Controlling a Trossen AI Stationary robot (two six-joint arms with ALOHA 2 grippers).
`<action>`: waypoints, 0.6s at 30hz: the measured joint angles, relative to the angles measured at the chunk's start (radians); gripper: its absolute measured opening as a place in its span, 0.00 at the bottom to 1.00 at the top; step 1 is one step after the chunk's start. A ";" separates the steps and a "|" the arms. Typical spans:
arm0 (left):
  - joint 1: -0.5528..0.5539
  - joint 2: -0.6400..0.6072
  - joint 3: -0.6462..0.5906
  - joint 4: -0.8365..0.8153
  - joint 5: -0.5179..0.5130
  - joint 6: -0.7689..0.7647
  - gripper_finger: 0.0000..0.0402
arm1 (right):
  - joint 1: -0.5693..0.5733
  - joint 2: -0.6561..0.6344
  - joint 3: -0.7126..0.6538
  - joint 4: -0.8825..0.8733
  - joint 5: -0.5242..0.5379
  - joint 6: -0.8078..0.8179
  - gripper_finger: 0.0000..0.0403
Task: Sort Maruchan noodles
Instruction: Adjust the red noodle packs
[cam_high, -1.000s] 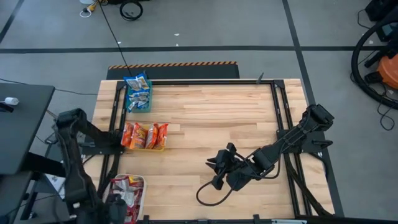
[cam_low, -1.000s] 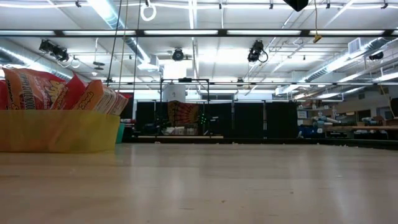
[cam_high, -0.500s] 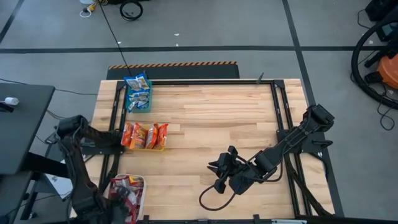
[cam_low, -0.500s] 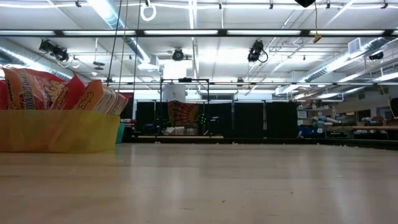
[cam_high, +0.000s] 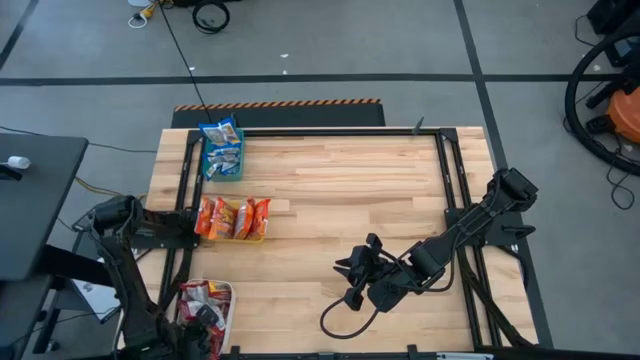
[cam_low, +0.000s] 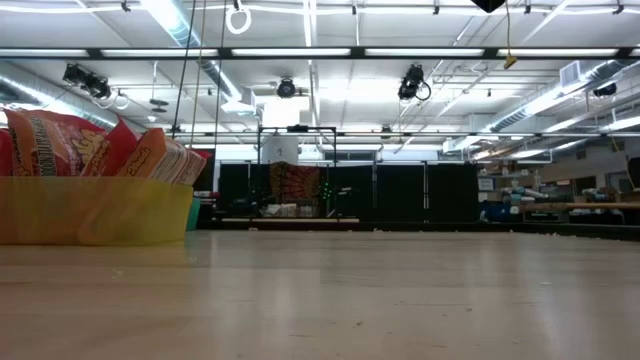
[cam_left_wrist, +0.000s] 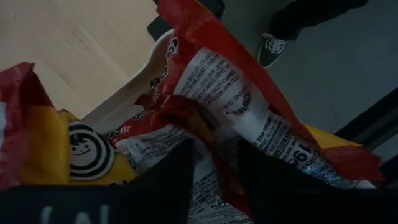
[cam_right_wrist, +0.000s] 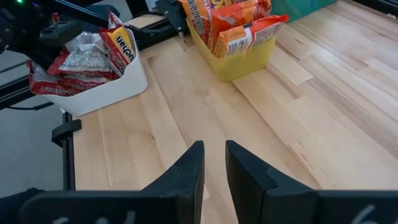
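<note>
Three bins stand along the table's left side. The teal bin (cam_high: 224, 172) holds blue-and-white noodle packets (cam_high: 220, 135). Orange-red packets (cam_high: 232, 216) stand on edge in the yellow bin (cam_right_wrist: 244, 62). Silver-and-red packets (cam_right_wrist: 78, 62) lie in the white bin (cam_right_wrist: 107, 93). My left gripper (cam_left_wrist: 216, 149) hangs over the white bin, pointing down, closing around a red-edged silver packet (cam_left_wrist: 249, 93). That packet stands upright (cam_right_wrist: 121, 46) in the right wrist view. My right gripper (cam_right_wrist: 214, 163) hovers over the bare wood right of the middle, open by a narrow gap, with nothing between its fingers. A crumpled red fold (cam_left_wrist: 210, 132) of the packet lies between my left gripper's two parted fingers, which come from above and point down. The rest of the packet spreads out below the fingers, over the other packets in the white bin. Whether it rests on them I cannot tell.
A black frame rail (cam_high: 186, 190) runs along the table's left edge beside the bins, another (cam_high: 452, 190) along the right. A black cable (cam_high: 335, 318) loops on the wood near my right gripper. A person's shoe (cam_left_wrist: 271, 51) stands on the floor beyond the white bin.
My left gripper has come down toward the white bin and rolled about its own axis. My right arm has kept still.
</note>
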 joint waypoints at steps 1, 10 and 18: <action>0.000 0.002 0.000 -0.001 0.002 0.001 0.30 | 0.000 0.000 0.000 0.000 0.000 0.000 0.18; -0.001 0.004 0.004 -0.055 0.017 -0.108 0.02 | 0.000 0.000 0.000 0.001 -0.031 0.006 0.18; -0.003 -0.020 0.162 -0.277 0.005 -0.146 0.01 | 0.000 0.000 0.000 0.002 -0.049 0.023 0.18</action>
